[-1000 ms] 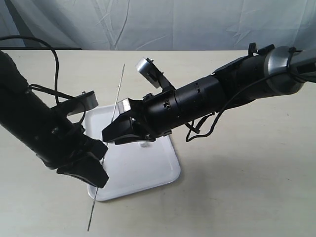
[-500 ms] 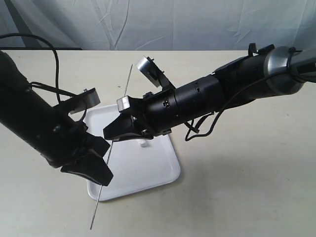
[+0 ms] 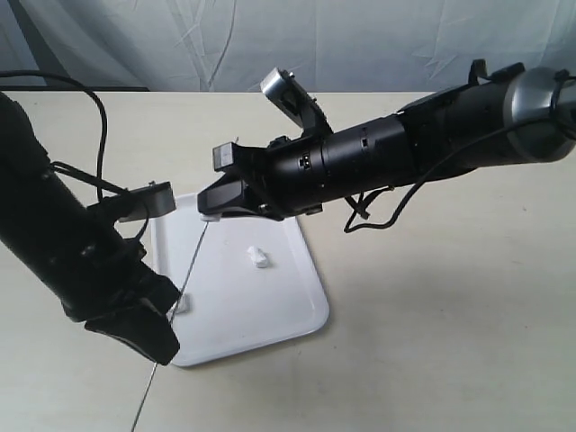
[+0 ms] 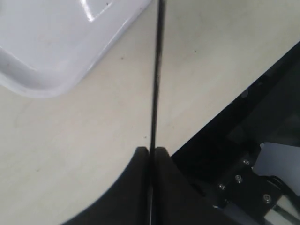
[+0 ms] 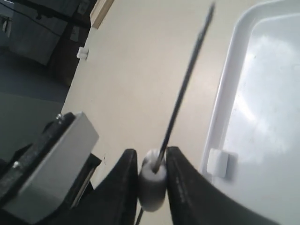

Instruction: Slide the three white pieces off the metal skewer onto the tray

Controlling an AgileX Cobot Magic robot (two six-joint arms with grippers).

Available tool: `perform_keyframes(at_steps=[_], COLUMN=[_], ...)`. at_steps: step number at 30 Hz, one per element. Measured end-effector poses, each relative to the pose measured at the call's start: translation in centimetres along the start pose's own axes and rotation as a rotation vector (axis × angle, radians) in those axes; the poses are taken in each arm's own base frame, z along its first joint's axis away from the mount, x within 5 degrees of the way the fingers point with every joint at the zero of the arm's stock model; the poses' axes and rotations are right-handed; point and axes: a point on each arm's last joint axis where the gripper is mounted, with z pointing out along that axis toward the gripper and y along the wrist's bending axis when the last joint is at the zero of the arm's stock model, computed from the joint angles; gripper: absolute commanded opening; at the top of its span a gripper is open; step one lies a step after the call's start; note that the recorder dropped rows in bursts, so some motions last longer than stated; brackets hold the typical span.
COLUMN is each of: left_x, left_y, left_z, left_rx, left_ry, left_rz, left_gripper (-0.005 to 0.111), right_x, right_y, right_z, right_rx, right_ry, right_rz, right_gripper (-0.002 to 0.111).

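Observation:
My left gripper (image 3: 162, 337) (image 4: 152, 151) is shut on the thin metal skewer (image 3: 184, 279) (image 4: 157, 70), which slants over the tray's left edge. At the skewer's far end my right gripper (image 3: 209, 207) (image 5: 151, 152) is shut on a white piece (image 5: 152, 187) (image 3: 209, 217) that is still threaded on the rod (image 5: 185, 89). A second white piece (image 3: 257, 257) lies in the middle of the white tray (image 3: 270, 306). A third (image 3: 183, 303) (image 5: 221, 162) rests just inside the tray's left rim (image 5: 220, 112).
The tray's rounded corner (image 4: 51, 70) lies close to my left gripper. My left arm's camera housing (image 5: 51, 159) sits close beside the right fingers. Bare beige tabletop (image 3: 432, 306) surrounds the tray, and a pale curtain hangs behind.
The left arm drew the skewer towards the table's near edge while the right gripper moved to the rod's far end. A piece now shows at the tray's left rim.

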Motion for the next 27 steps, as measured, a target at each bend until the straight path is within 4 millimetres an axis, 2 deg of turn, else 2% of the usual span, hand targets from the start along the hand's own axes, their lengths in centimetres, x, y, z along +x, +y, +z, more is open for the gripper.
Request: perform_keyframes(at_steps=[6,11,17,24,27], left_x=[0.7,0.7,0.3,-0.3,-0.5], left_y=[0.5,0.5,0.5,-0.2,-0.6], left_z=[0.0,0.0,-0.2,-0.5,-0.5], left_rx=[-0.059,-0.059,-0.075,-0.008,0.035], left_ry=[0.075,0.075,0.01,-0.07,-0.087], left_rz=[-0.019,-0.028,-0.025,-0.023,-0.016], left_gripper=[0.0,0.0,0.0,0.0,0.0], right_x=[-1.1,-1.4,-1.1,-0.8,-0.8], right_y=[1.1,1.1,0.7,0.7,0.8], right_z=[-0.8,-0.9,-1.0,-1.0,-1.0], right_rx=[0.023,0.04,0.082,0.085,0.076], right_ry=[-0.065,-0.084,-0.059,-0.025,-0.02], right_rz=[-0.031,-0.034,-0.001,-0.012,-0.01], right_gripper=[0.021,0.023,0.047,0.035,0.035])
